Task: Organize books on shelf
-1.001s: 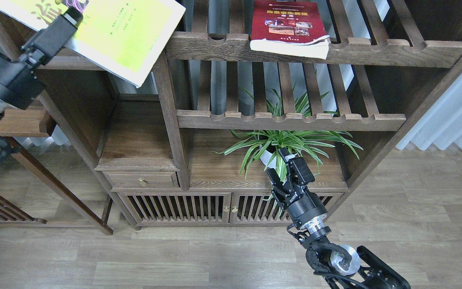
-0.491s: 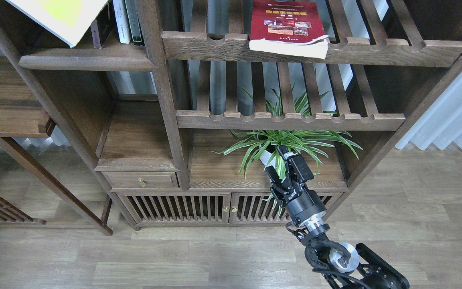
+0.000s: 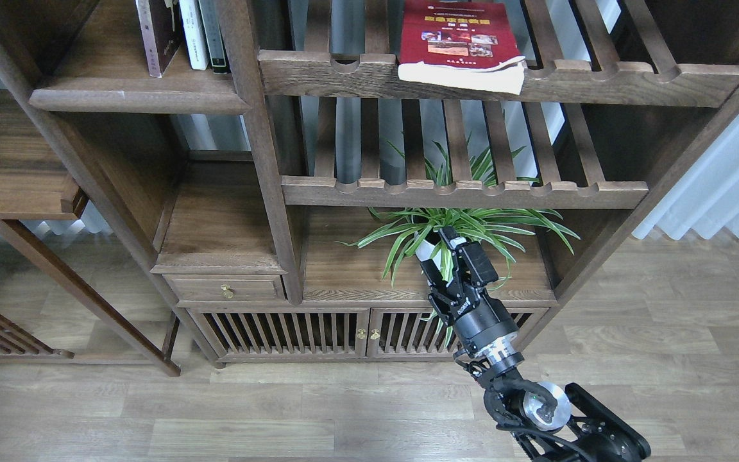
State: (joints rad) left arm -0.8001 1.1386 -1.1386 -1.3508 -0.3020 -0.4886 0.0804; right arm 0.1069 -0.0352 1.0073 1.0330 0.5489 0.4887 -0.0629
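**Red book still on slatted rack, right hand low and empty**

Red paperback book with small cover photos and thick pale pages (image 3: 456,42) lies flat on the top slatted wooden rack (image 3: 600,80), its bottom edge overhanging the notched front rail. Black two-finger right hand (image 3: 450,253) hangs well below it, in front of the green spider plant in a white pot (image 3: 466,224), fingers parted, holding nothing. Left hand is out of view.

Step, as I judge it: fetch the red book. The hand should rise clear of the leaves and of the lower slatted rack (image 3: 466,192), then pinch the overhanging edge, where both fingers fit. Destination is probably the solid dark-brown shelf board with rounded lip (image 3: 132,99) at upper left; free space sits left of the upright volumes.

Counts: red book 1; upright volumes on the solid shelf 3 visible, cropped at the top (image 3: 180,32); slatted racks 2; plants 1; hands in view 1.
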